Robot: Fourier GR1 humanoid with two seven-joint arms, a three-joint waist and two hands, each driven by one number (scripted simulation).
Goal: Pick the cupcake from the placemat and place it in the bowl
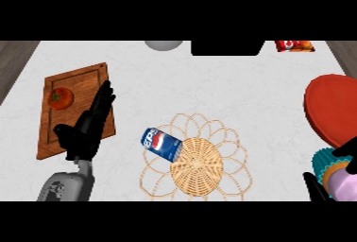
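The cupcake point(335, 175), with its teal wrapper and pink icing, is seen at the far right of the view, well to the right of the woven placemat point(199, 158) and no longer on it. It is enclosed by the right hand point(327, 177), whose black fingers are curled around the wrapper from both sides, so the cupcake is judged to be held and lifted clear. The carrying step is therefore taken to be in hand. The red bowl point(335, 111) is found just beyond the cupcake, up and to the right of the placemat, partly cut off by the edge of the view. What is called for next is a short move away from the placemat until the cupcake is brought over the bowl's hollow, then a lowering and an opening of the fingers. A soda can point(162, 143) is left lying on its side on the placemat's left part. The left hand point(87, 127) is held with fingers straight and nothing in it, left of the placemat, over the edge of a wooden cutting board point(70, 123) on which a tomato point(60, 98) is set.
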